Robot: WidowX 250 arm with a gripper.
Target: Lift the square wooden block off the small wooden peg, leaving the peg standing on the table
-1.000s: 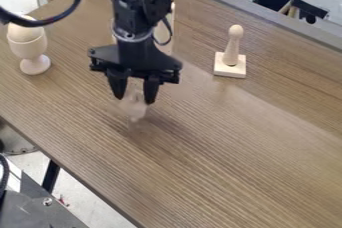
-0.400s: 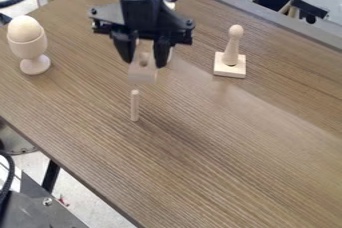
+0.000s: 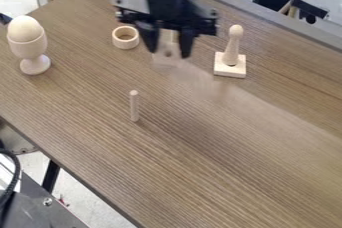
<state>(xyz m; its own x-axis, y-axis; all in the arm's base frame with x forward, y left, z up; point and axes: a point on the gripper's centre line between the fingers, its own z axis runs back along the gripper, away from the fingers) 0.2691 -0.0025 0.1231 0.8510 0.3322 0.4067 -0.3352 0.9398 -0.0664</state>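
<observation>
Claw [image 3: 169, 52] grasps a holed block [image 3: 165, 60] above the table [image 3: 220, 157], likely light, stiff wood, best pinched on opposite sides, clear of its hole. Around it: ring [image 3: 117, 42] at ten o'clock, knobbed post on a square base [image 3: 232, 47] at three, upright dowel [image 3: 134, 107] at seven, egg [image 3: 25, 28] in its cup [image 3: 29, 50] at nine.

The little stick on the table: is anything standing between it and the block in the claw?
No, nothing that I can see stands between the pale block in the claw and the little stick. The round ring is farther back.
</observation>
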